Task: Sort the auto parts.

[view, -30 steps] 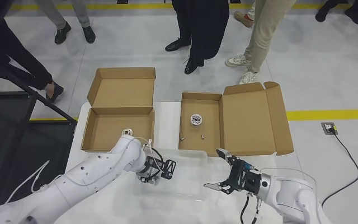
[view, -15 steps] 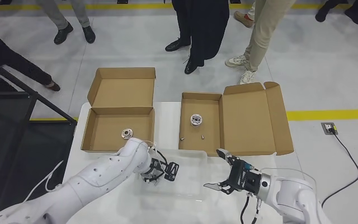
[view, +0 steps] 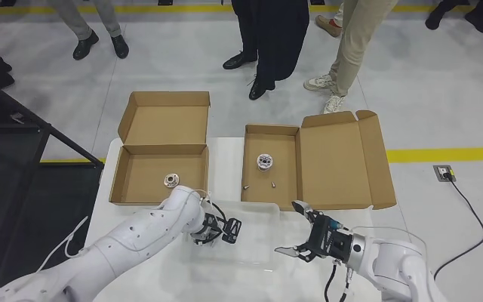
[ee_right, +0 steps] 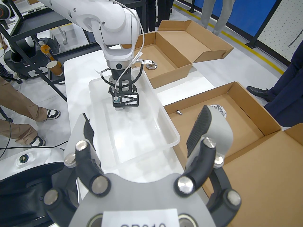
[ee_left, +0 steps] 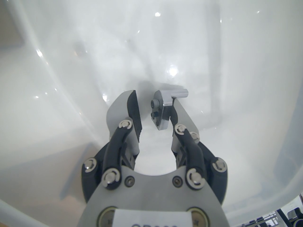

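A small grey metal bracket [ee_left: 163, 111] lies in the clear plastic tray [ee_right: 165, 116]. My left gripper [ee_left: 152, 99] is down in the tray, open, with the bracket between its fingers and against one pad; a gap remains on the other side. In the top view the left gripper [view: 224, 230] sits at the tray's left end. My right gripper [view: 296, 229] hangs open and holds nothing, just in front of the right cardboard box [view: 255, 162]. A round flange [view: 172, 180] lies in the left box [view: 143, 177]. A round bearing-like part [view: 264, 161] and two screws [view: 246, 184] lie in the right box.
Both boxes have their lids folded open toward the back and right. The tray [view: 256, 260] takes the table's front middle. A black shelf rack [ee_right: 30, 24] with a cup and bottle stands past the table's left side. People stand beyond the far edge.
My left gripper has shifted a little to the right and settled lower over the tray. The right arm has kept still.
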Controlling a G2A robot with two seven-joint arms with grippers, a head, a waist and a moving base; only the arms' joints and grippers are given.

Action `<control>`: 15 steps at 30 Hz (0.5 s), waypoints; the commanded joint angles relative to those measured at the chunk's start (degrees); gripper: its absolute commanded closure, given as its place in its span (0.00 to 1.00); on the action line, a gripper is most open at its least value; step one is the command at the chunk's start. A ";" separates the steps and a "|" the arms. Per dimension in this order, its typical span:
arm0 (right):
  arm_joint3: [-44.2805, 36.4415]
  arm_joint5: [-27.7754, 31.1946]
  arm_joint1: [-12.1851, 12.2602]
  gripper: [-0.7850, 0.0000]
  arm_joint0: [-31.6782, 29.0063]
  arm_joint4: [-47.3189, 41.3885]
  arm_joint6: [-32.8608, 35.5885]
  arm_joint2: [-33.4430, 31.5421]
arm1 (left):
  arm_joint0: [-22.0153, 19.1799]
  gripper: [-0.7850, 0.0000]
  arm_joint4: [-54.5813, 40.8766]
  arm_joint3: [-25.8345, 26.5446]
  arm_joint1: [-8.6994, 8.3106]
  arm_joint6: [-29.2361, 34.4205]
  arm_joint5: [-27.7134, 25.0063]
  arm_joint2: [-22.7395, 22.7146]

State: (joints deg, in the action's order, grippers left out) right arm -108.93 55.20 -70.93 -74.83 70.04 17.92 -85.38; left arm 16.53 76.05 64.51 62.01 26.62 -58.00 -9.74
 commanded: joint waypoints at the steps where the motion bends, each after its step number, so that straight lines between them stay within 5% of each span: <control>1: 0.00 0.00 0.00 0.00 0.00 0.00 0.00 0.00 | -0.13 0.77 -0.46 0.04 -0.13 -0.44 0.00 0.00; 5: 0.00 0.00 0.00 0.00 0.00 0.00 0.00 0.00 | -0.37 1.00 -0.96 0.49 -0.61 -1.04 0.00 0.00; 15: 0.00 0.00 0.00 0.00 0.00 0.00 0.00 0.00 | -2.68 1.00 -3.42 6.66 -3.86 -4.20 0.00 0.00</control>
State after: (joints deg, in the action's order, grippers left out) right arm -108.93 55.20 -70.93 -74.83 70.04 17.92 -85.38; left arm 14.34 73.05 69.94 58.86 22.76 -58.00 -9.74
